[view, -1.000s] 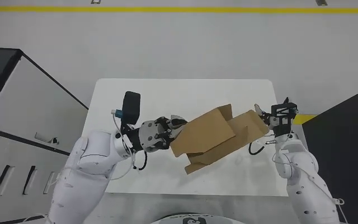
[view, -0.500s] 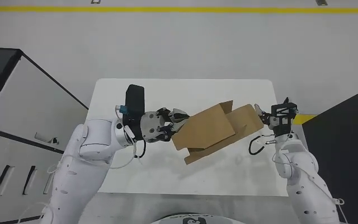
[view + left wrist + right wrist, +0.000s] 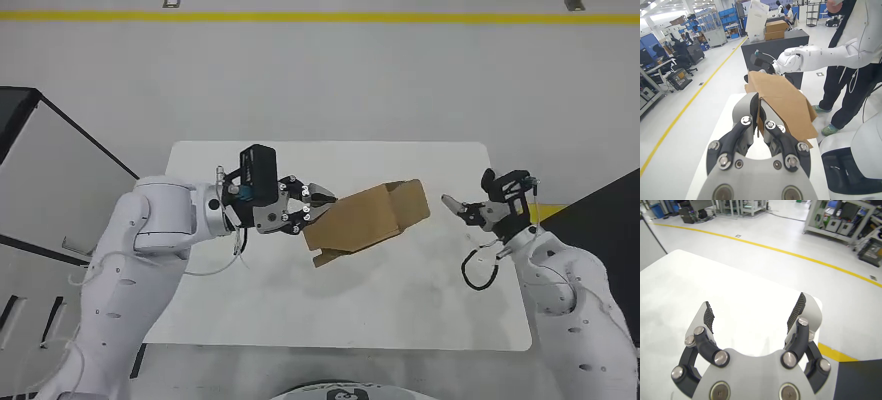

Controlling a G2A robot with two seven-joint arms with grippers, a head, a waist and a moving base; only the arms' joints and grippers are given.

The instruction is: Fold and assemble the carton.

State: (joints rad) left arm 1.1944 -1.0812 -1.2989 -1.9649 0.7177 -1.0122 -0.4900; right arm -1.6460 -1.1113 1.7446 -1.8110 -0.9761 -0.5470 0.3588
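partly folded brown carton (image 3: pixel 368 216) held over the middle of the white table (image 3: pixel 400 300), one end pinched by the left gripper (image 3: pixel 316 203), right gripper (image 3: pixel 456 208) spread wide and holding nothing, apart from the carton near the table's right edge

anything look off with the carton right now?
The carton slants across the table, gripped at one end only by the left gripper. One flap sticks out loose at that end. The right gripper is open, apart from it.
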